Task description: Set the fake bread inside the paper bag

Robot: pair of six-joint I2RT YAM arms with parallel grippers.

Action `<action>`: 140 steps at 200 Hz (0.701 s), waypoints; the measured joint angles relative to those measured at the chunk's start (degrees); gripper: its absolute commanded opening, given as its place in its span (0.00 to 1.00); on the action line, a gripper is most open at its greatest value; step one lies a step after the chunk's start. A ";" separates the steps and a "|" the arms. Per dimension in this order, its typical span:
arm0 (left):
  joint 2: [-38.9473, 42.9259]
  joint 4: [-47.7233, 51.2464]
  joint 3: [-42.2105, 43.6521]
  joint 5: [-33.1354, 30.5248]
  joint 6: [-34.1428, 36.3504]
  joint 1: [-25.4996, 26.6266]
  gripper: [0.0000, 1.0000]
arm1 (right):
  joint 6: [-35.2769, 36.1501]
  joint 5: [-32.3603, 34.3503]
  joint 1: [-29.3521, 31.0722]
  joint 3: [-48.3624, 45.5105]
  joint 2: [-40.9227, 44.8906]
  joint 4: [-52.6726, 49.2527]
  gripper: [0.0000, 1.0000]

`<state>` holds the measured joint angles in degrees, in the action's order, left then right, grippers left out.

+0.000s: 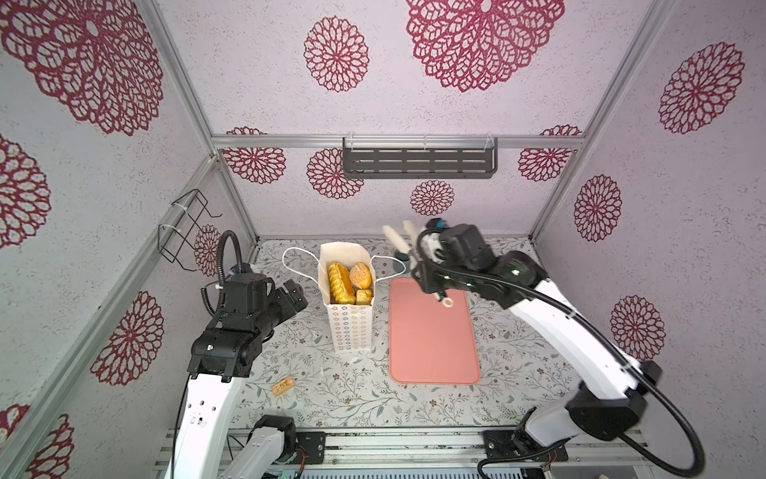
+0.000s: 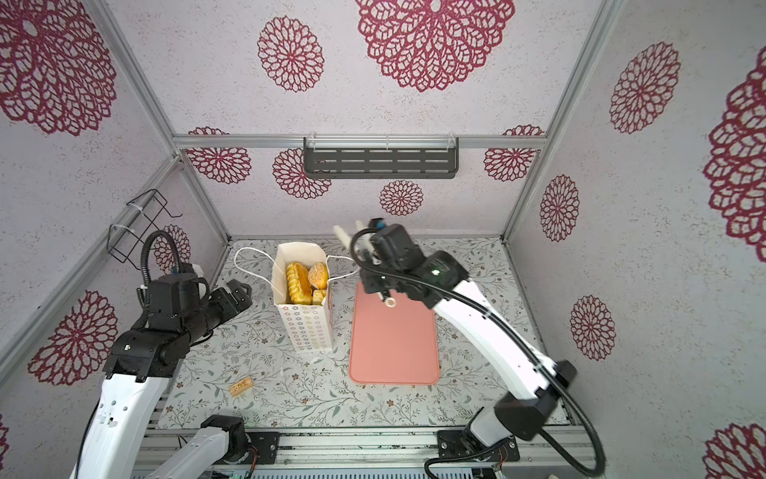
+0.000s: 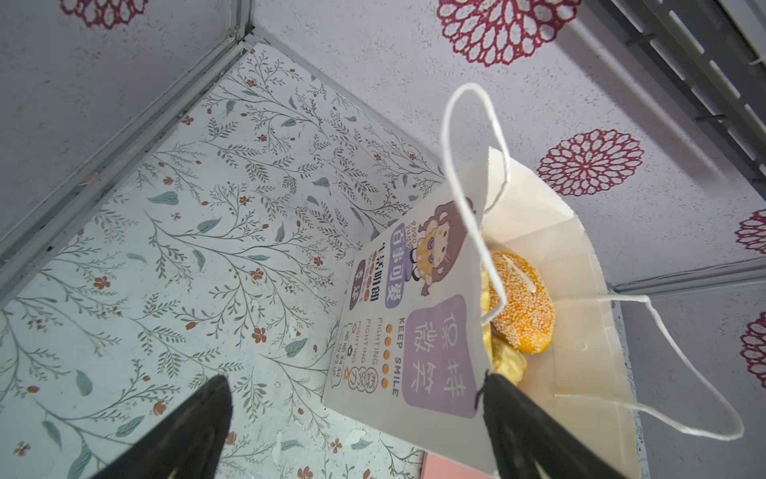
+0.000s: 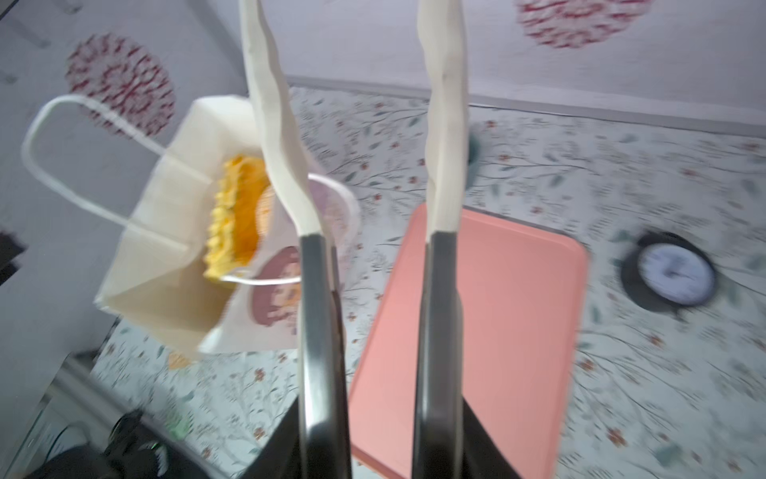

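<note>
Bright, even, diffuse light is filling both top views, with only faint soft shadows lying beside the paper bag and the pink tray. Straight lines are staying straight near the edges. Motion blur is smearing the right wrist view: the clock and the floral mat are looking soft, the tongs sharper. The left wrist view is showing crisp
</note>
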<state>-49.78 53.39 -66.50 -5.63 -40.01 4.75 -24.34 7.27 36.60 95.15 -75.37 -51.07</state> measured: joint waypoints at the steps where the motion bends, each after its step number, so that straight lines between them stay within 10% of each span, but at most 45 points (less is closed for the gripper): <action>1: 0.09 -0.09 0.17 -0.07 -0.07 -0.11 0.97 | -0.11 -0.04 -0.96 -0.87 0.92 0.24 0.43; 48: 3.45 -3.58 9.03 -2.16 -2.60 -4.79 0.97 | -2.49 -0.28 -25.31 -32.59 18.75 5.40 0.43; 93: 5.25 -6.93 16.20 -5.53 -3.39 -6.82 0.97 | -2.86 -4.61 -37.68 -54.62 9.09 14.71 0.43; 140: 7.26 -10.38 17.33 -9.81 -2.12 -6.93 0.98 | -4.17 -4.48 -42.47 -58.21 5.03 21.59 0.60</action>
<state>-42.52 43.00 -49.17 -15.44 -42.13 -2.17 -28.51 2.79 -5.87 36.95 -70.35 -29.47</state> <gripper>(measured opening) 0.983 0.542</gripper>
